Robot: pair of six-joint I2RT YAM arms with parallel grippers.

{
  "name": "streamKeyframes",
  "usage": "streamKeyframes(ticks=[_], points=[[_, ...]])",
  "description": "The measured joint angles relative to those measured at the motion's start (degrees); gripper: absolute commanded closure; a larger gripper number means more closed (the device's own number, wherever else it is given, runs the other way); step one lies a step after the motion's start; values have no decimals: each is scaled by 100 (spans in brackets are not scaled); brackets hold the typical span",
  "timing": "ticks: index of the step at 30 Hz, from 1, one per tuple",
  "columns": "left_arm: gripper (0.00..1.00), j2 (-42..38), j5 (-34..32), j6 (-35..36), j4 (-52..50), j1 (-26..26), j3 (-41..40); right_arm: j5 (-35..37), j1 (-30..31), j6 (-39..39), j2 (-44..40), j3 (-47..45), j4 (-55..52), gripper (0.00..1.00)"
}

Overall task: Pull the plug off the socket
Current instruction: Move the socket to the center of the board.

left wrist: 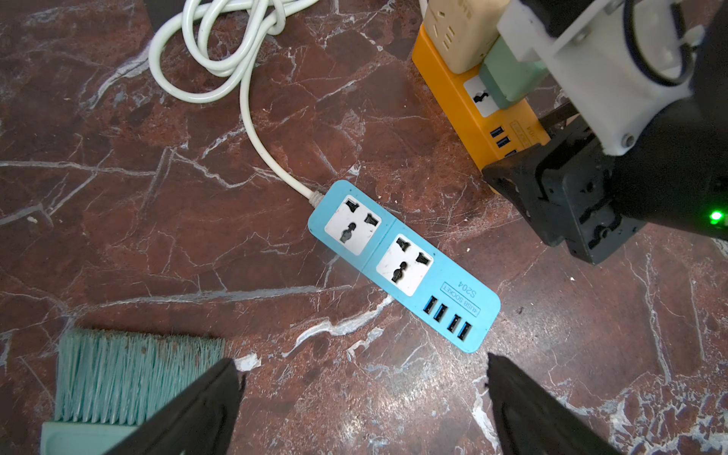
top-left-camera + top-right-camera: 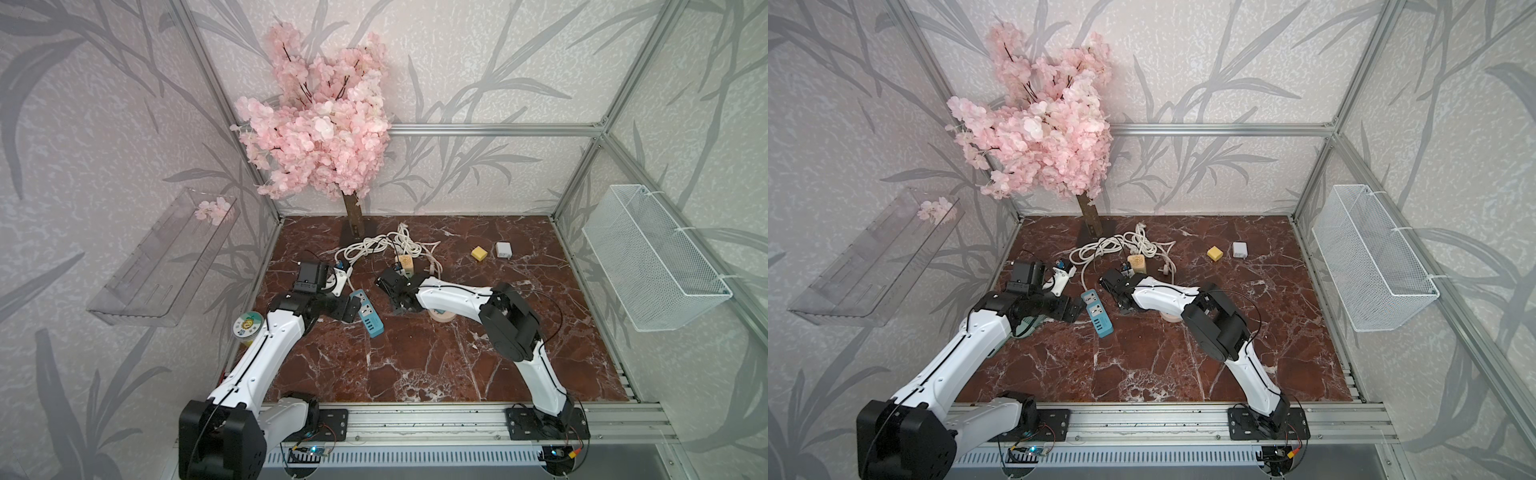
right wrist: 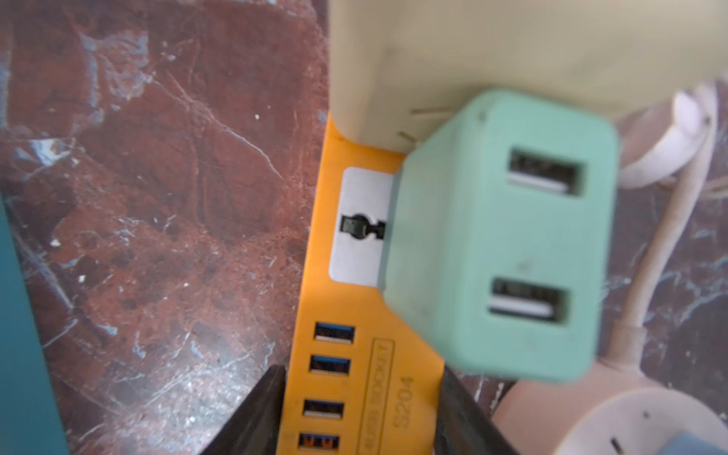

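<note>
A mint-green plug (image 3: 500,244) with two USB ports sits in the orange socket strip (image 3: 354,394), right beside a beige adapter (image 3: 472,51) on the same strip. My right gripper (image 3: 360,417) is shut on the strip's USB end, one black finger pressed against each long side, just short of the plug. In the left wrist view the plug (image 1: 508,75) and the orange strip (image 1: 465,106) lie partly under the right gripper's white wrist mount. My left gripper (image 1: 362,398) is open and holds nothing; it hangs over bare marble near the blue strip's USB end.
A blue socket strip (image 1: 402,264) with a white cord lies between the arms, and a teal brush (image 1: 130,374) sits by the left gripper. Coiled white cords (image 2: 386,245), a blossom tree (image 2: 316,137), a yellow block (image 2: 478,252) and a white charger (image 2: 503,249) stand farther back. A round pale-pink socket lies under the right forearm.
</note>
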Motion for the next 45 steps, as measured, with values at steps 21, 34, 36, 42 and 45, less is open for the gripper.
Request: streamKeyframes(ticks=[21, 34, 36, 42, 45], points=[[3, 164, 94, 15, 0, 0, 0, -260, 177, -431, -800, -1364, 859, 55], [5, 518, 439, 68, -4, 0, 0, -474, 684, -866, -1252, -2015, 1084, 54], [5, 575, 505, 72, -4, 0, 0, -472, 776, -885, -1268, -2033, 1080, 52], [8, 820, 756, 168, -11, 0, 11, -579, 953, -951, -1375, -2164, 1069, 32], [15, 1001, 892, 186, -50, 0, 92, -664, 988, -1034, -1403, -2201, 977, 26]])
